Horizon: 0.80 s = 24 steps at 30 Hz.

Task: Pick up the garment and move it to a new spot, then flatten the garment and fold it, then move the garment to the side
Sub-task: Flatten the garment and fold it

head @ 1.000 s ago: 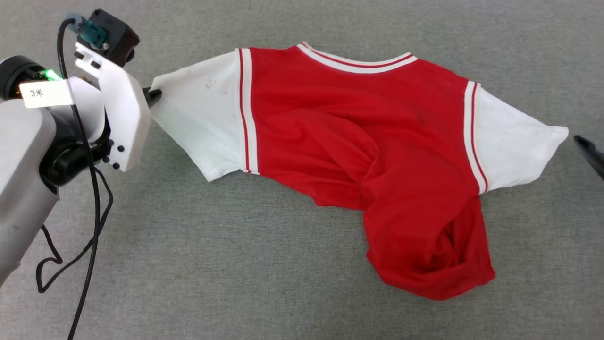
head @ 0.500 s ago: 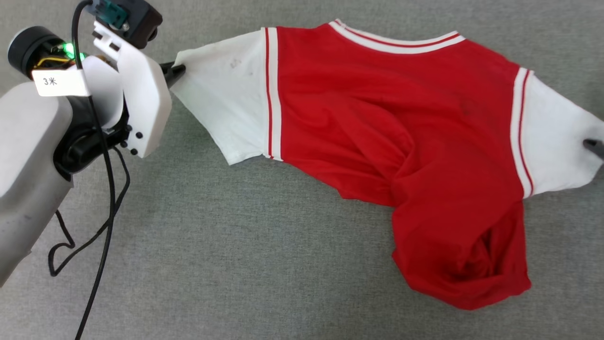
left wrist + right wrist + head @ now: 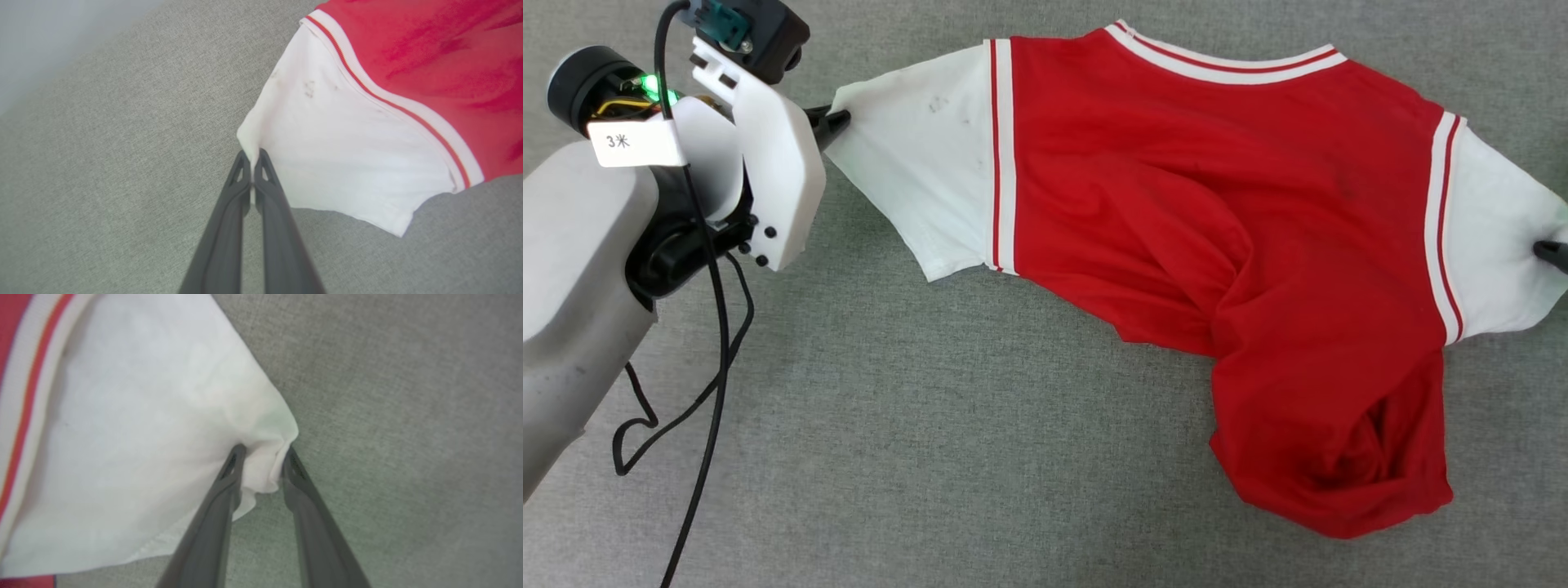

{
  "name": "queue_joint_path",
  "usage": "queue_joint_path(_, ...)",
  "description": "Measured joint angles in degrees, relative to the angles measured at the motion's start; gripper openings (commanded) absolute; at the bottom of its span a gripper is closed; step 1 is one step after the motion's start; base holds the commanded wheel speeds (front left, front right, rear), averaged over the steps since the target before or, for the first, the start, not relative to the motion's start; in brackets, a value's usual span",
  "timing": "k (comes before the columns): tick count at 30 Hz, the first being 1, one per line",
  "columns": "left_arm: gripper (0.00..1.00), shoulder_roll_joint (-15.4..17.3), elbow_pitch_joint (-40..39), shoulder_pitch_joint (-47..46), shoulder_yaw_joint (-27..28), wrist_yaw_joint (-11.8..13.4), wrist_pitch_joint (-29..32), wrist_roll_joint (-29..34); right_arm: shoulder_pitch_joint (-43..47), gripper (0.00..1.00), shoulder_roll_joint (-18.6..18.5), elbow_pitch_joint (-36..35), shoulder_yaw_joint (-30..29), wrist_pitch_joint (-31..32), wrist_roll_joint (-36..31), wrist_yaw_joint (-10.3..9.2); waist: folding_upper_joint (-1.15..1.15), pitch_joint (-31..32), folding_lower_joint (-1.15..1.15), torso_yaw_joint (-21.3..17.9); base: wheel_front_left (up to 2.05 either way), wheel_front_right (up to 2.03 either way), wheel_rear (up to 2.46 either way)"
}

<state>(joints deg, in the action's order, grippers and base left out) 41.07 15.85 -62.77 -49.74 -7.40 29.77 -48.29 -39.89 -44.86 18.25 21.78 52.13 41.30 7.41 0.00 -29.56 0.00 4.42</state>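
Left fingers (image 3: 235, 196) clamped tight on the shirt (image 3: 1217, 204) at its left sleeve (image 3: 915, 188) corner. Right fingers (image 3: 222, 494) half-wide, straddling the right sleeve (image 3: 1503, 245) tip, cloth bunched between.

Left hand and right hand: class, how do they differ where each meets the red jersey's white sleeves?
The left hand is pinched shut on a thin corner of the red jersey with white short sleeves; the right hand has its fingers apart around a bunched fold. The left hand's sleeve bears dark specks; the right hand's sleeve looks clean. Both have two long dark fingers at a sleeve tip.
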Motion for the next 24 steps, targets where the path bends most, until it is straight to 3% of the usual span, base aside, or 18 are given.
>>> queue_joint_path(7,0.0,-0.07,1.22,0.0,-1.15,0.0,-2.97,0.24,-1.4,0.0,1.76,0.81,1.54,-8.42,0.07,0.09,0.0,2.86,0.01,-0.8,0.0,0.0,0.0)
queue_joint_path(17,0.0,0.77,-0.16,-1.62,-1.15,0.02,-12.27,3.28,-5.75,0.0,2.61,-1.44,0.73,-22.85,-0.16,0.1,0.0,10.46,0.0,-1.87,0.0,0.0,0.0)
queue_joint_path(24,0.0,1.19,-2.71,-3.42,1.13,2.36,-18.23,6.0,-8.68,0.0,2.56,-5.25,0.05,-28.77,-0.43,0.1,0.0,15.67,0.0,-2.24,0.0,0.0,0.0)
